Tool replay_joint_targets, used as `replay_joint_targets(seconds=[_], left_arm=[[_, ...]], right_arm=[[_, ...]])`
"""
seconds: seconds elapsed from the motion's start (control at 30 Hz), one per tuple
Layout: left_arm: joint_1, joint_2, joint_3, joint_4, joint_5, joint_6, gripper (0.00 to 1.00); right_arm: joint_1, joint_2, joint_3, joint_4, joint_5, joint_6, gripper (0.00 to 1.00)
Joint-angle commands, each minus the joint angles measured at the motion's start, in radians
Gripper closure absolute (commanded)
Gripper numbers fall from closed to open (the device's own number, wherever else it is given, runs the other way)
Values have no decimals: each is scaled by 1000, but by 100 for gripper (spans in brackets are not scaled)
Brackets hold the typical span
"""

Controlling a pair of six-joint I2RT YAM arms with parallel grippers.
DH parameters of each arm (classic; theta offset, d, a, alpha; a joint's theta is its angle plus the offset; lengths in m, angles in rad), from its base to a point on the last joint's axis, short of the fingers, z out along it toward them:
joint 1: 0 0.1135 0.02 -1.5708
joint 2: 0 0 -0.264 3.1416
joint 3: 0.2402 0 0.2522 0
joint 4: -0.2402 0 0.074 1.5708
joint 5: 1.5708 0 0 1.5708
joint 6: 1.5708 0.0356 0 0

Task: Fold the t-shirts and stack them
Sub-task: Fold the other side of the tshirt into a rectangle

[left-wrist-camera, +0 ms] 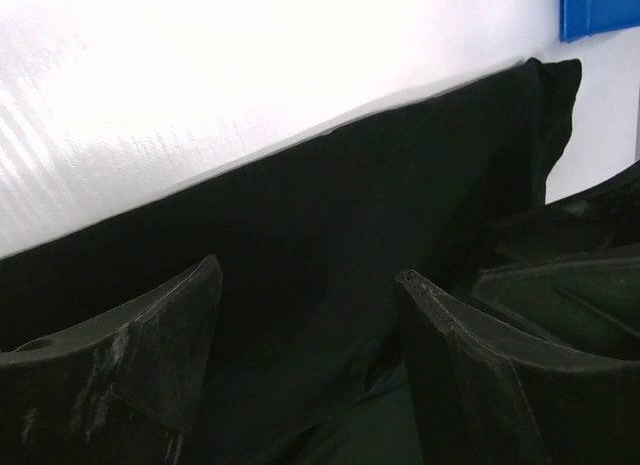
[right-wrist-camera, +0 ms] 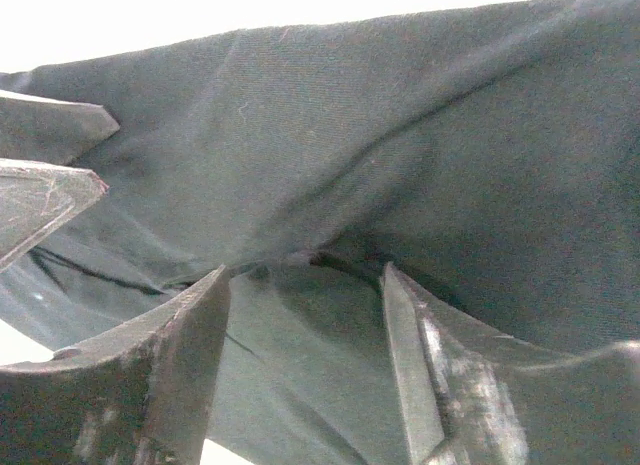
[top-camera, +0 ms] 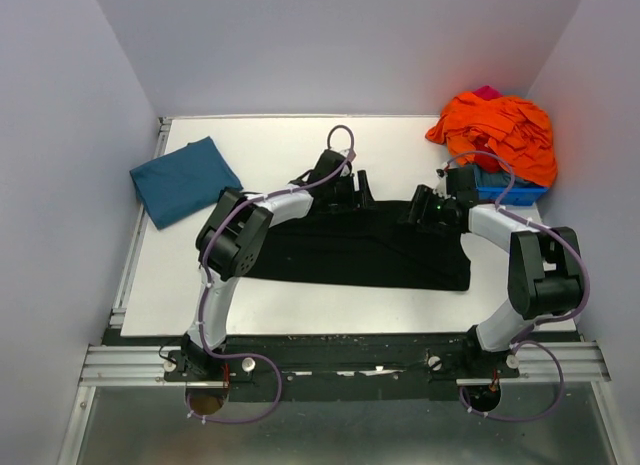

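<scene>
**White tabletop, black shirt mid-fold**

White table [top-camera: 300,145] under pale walls carries everything. Nearest the arm bases, the black shirt [top-camera: 360,257] lies flat as a wide band, seemingly doubled over once; no print shows. At its far edge both grippers sit low over the cloth. The left gripper [left-wrist-camera: 310,275] has its jaws spread, with only fabric below. The right gripper [right-wrist-camera: 305,270] is likewise unclenched, a crease of the shirt bunching between its fingers. Neither grips anything. Beyond the black shirt to the left rests the folded teal shirt [top-camera: 185,180]; beyond it to the right, an orange heap of clothes [top-camera: 500,130] tops a blue bin [top-camera: 512,194]. Next, I judge, both should pinch that far edge together and carry it evenly nearward.
</scene>
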Motion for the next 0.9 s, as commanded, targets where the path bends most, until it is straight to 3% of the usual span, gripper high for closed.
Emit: replay_joint_targets(seconds=[0.0, 0.47, 0.73, 0.87], left_arm=[[-31, 4, -21, 3, 23, 32, 19], [-75, -47, -75, 23, -21, 84, 19], [-75, -42, -90, 50, -2, 75, 19], [-77, -44, -89, 52, 5, 75, 19]], right_arm=[[11, -34, 2, -19, 69, -30, 38], [90, 21, 116, -106, 246, -77, 46], [117, 26, 134, -125, 266, -83, 98], [133, -50, 99, -137, 247, -85, 99]])
